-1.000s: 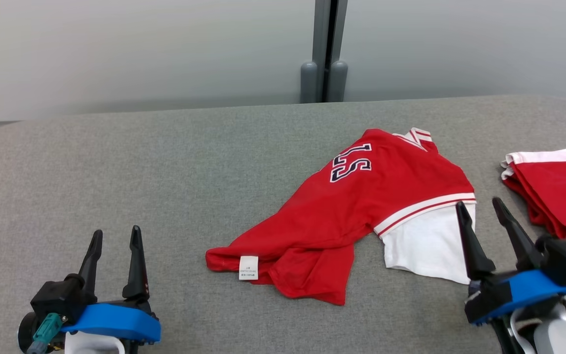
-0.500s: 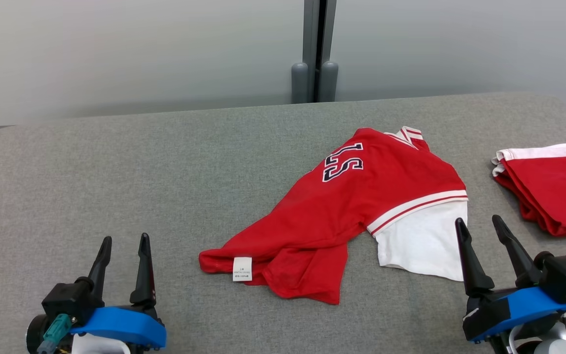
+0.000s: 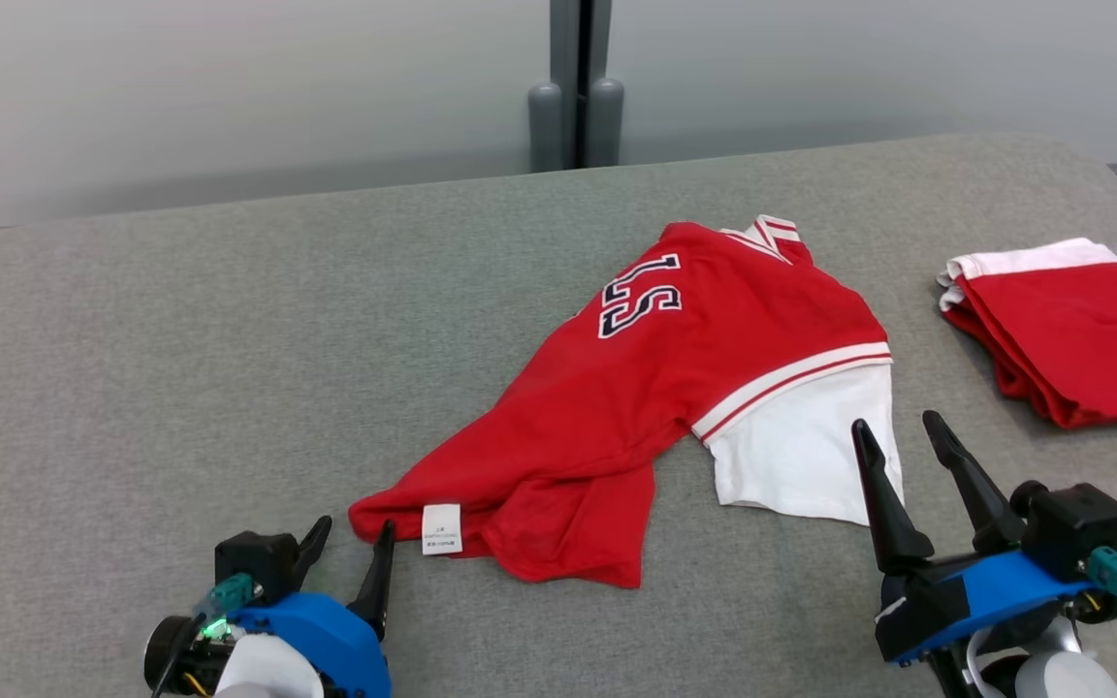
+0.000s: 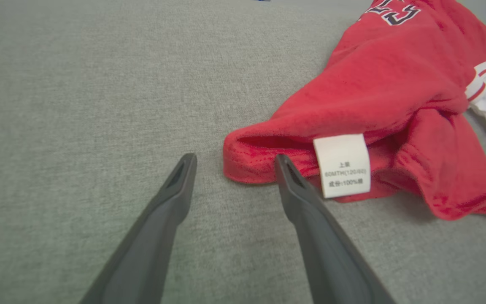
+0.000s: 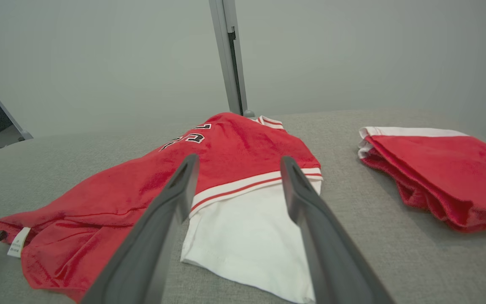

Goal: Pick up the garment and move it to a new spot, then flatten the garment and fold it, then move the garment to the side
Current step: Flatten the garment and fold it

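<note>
Left hand (image 3: 357,524) spread wide, garment (image 3: 636,388) corner just at its fingertips

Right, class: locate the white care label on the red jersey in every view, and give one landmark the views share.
Head view: care label low, left of centre, at the near hem of the jersey.
Left wrist view: care label right of centre, midway down.
Right wrist view: care label at the lower left edge.
Shared landmark: the navy number print.
</note>
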Tool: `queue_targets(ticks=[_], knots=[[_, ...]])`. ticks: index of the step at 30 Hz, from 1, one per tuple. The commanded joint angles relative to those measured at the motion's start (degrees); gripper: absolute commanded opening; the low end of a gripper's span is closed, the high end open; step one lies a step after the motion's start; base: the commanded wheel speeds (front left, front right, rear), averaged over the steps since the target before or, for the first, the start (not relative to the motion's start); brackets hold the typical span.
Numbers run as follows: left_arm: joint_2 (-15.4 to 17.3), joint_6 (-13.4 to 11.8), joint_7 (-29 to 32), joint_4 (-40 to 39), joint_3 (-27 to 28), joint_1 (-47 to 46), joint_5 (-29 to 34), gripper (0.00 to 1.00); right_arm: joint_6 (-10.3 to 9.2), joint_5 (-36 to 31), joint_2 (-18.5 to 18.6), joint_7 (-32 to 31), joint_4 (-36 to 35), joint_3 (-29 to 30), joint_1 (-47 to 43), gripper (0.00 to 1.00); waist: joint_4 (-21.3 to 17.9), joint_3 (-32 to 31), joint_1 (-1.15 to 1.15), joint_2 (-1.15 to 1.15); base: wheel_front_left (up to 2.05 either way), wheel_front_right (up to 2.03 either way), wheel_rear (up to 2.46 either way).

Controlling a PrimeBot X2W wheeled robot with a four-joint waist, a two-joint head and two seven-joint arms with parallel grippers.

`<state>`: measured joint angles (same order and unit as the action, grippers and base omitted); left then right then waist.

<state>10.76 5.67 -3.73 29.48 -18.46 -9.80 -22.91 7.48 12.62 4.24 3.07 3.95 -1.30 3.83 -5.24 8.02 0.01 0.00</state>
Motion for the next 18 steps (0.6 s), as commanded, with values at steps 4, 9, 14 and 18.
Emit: queue_targets(ticks=[4,9,14,18], knots=[[0.4,0.5,2.0,2.8,0.0,-3.1,-1.3,1.0,0.03,0.6,0.0,0.7,0.5,-0.7,1.7,1.0,-1.7,0.8,-0.01,0.0,0.0,0.0,0.0],[1.0,1.1,1.1,4.0,-0.5,-5.6,-2.2,0.0,0.03,0.8,-0.2,1.3,1.3,-0.7,1.6,1.0,-2.8,1.2,-0.01,0.0,0.0,0.0,0.0],[2.0,-2.7,-6.9,2.4,0.8,-8.8,0.9,0.0,0.03,0.9,-0.3,1.5,1.6,-0.3,1.2,1.0,-2.7,0.8,-0.01,0.0,0.0,0.0,0.0],[2.6,-3.6,-10.4,-1.5,0.4,-11.6,3.8,0.0,0.03,0.7,-0.4,1.4,1.6,0.0,1.0,1.0,-2.0,0.1,-0.01,0.0,0.0,0.0,0.0]])
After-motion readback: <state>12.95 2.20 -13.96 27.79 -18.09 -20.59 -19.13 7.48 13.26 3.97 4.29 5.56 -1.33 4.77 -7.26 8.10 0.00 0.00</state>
